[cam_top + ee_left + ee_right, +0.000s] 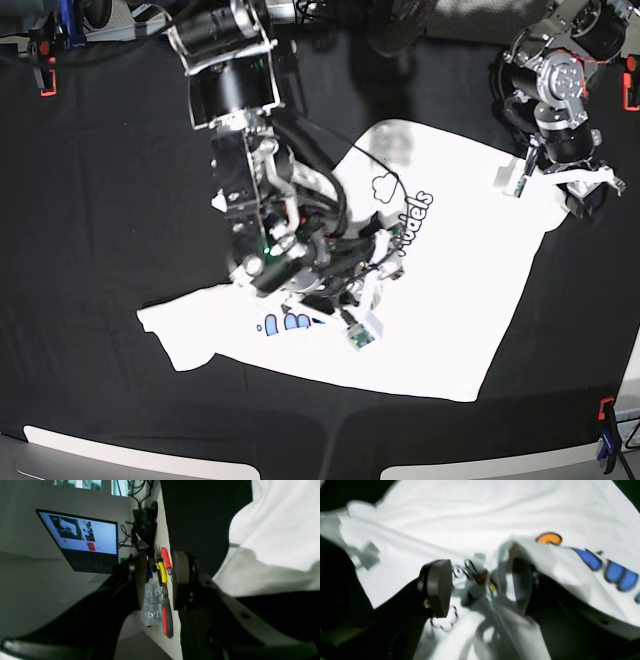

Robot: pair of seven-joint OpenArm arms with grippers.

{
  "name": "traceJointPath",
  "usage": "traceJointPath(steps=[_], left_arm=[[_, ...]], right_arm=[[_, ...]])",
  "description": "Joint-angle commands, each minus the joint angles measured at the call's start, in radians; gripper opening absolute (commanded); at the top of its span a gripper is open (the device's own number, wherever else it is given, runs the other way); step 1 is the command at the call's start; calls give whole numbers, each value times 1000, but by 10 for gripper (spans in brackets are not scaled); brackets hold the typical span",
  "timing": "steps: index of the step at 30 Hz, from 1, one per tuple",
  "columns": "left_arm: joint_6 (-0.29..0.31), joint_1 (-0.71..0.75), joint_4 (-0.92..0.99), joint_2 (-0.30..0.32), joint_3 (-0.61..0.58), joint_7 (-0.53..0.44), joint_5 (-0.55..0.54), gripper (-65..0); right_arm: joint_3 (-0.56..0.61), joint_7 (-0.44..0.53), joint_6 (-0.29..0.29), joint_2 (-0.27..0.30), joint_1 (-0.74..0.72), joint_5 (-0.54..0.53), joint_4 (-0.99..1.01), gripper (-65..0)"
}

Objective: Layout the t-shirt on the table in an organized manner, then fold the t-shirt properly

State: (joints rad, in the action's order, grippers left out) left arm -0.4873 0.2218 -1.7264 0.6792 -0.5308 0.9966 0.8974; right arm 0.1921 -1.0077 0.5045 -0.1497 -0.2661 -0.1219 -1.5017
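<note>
The white t-shirt [450, 300] lies spread and creased on the black table [100, 200], with its printed words and clouds facing up. My right gripper [362, 300] is low over the shirt's middle. In the right wrist view the right gripper [480, 586] is open, a bunched ridge of printed t-shirt [470, 517] cloth lies between its fingers, and a fold drapes over the right finger [520, 585]. My left gripper [580, 195] hovers at the shirt's far right corner. In the left wrist view the left gripper [160, 580] is open and holds nothing, with the white t-shirt [275, 530] beside it.
Beyond the table a lit monitor [80, 540], hand tools with red and yellow handles [165, 565] and a clear plastic box [151, 605] sit on a pale bench. Clamps [42, 75] [603, 440] grip the table's edges. Cables run along the far side.
</note>
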Motion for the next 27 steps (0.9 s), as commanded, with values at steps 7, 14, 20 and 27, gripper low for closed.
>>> traceJointPath(steps=[7,14,20,27], left_arm=[[-33,-9,-16,14,6,-3,-10,-484],[-32,-9,-16,14,6,-3,-144,-484],[-32,-9,-16,14,6,-3,-158,-484],[2,-9,-16,14,6,20,-164,-484]], right_arm=[[-129,-119,97,-7,8,-200,-218,-282],[-163,-118,147,135,152,-219,-311,-282],[-210,-84,155,240,272,-164,-311,-282],[-224,2,133,246,346,-8,-262,-296]])
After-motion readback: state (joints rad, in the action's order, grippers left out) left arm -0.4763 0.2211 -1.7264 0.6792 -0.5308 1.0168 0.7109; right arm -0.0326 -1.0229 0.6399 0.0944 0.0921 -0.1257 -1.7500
